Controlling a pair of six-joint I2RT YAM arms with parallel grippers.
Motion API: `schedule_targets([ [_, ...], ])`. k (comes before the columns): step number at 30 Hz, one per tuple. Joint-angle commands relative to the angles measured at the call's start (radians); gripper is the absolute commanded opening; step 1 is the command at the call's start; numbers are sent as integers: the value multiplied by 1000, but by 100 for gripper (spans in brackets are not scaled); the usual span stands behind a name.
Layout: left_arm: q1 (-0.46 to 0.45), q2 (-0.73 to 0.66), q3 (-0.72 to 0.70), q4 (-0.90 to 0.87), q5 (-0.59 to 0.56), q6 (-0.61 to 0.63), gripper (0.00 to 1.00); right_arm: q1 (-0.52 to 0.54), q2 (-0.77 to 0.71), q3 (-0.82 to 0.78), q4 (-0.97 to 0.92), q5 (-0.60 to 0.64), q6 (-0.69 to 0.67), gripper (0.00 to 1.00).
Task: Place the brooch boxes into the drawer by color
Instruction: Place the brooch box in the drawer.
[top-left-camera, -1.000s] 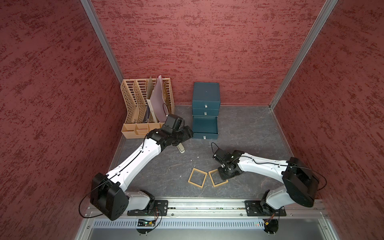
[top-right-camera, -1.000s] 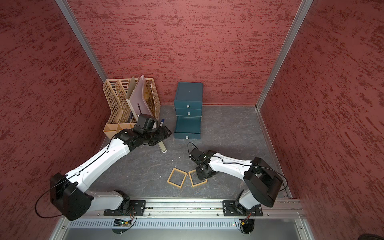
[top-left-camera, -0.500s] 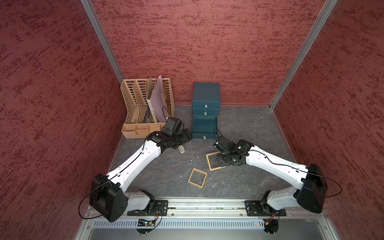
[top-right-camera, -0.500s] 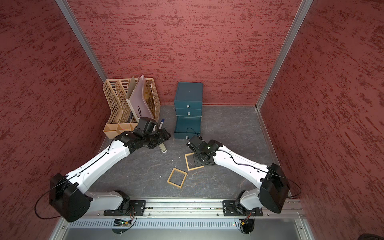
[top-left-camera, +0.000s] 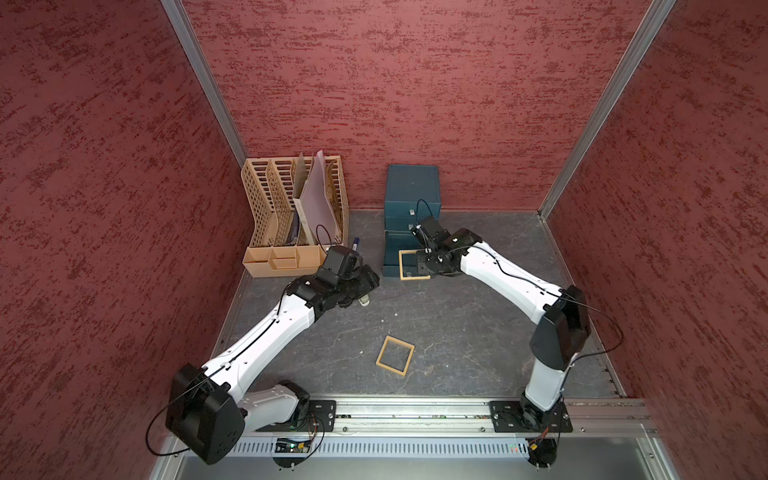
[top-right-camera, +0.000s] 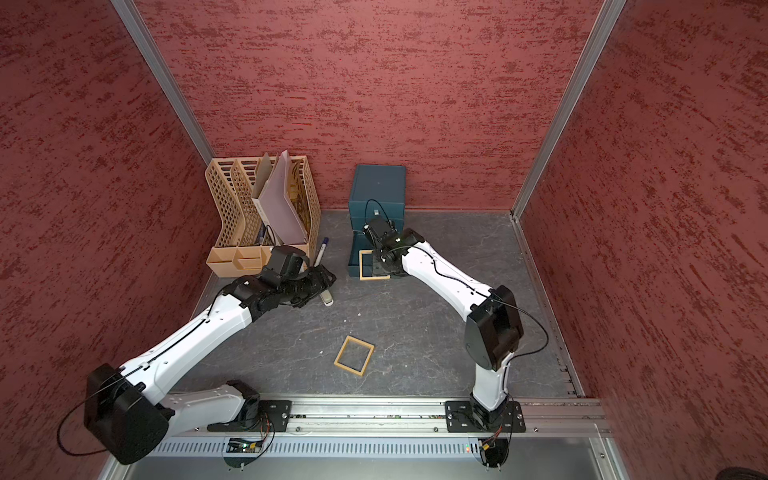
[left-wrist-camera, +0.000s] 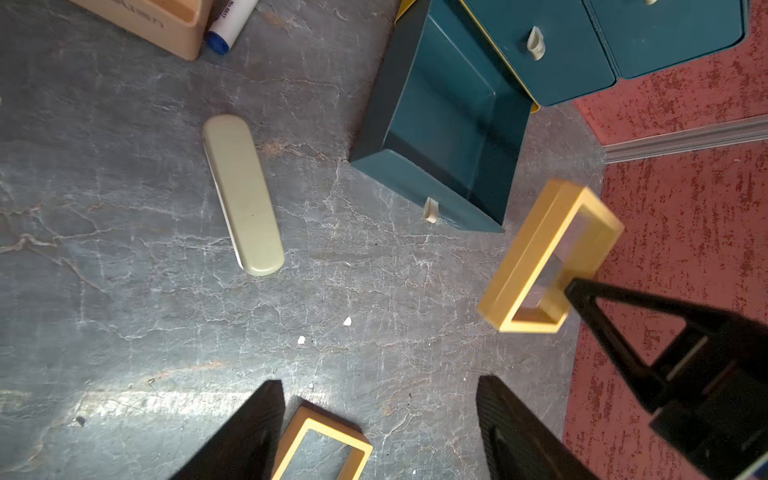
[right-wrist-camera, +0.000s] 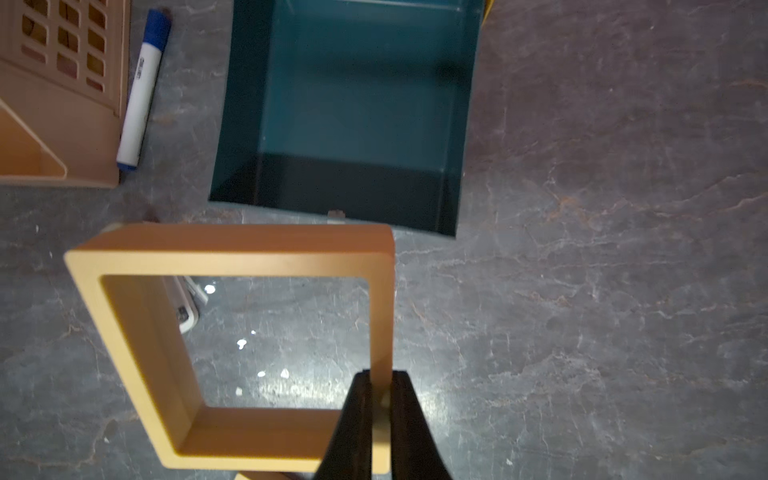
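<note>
While the left arm (top-left-camera: 270, 332) has hardly stirred, the right arm (top-left-camera: 507, 282) has carried one tan brooch box (top-left-camera: 401, 266) from the front of the desk (top-left-camera: 457, 332) up to the pulled-out bottom drawer (top-left-camera: 390, 271), as both top views show. The second tan box (top-left-camera: 383, 350) now lies alone on the desk. I judge the tan pair half handled.

The right wrist view adds that the right fingers (right-wrist-camera: 357, 415) pinch one rim narrowly. It also shows the drawer empty, with the box at its front wall and not yet inside.

The left wrist view shows the box tilted and clear of the desk. The left fingers (left-wrist-camera: 249, 436) are half spread, holding nothing.
</note>
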Motion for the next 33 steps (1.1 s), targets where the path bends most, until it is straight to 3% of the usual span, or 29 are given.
schedule_targets([
  [1,-1,-34,-10,23,-18,-26,77,-38,78,101,28,31,-17,0],
  [19,-31,-55,14,-7,-31,-35,77,-118,320,269,163,5,21,0],
  [33,-38,-65,40,-20,-35,-32,77,-129,409,274,189,23,17,0],
])
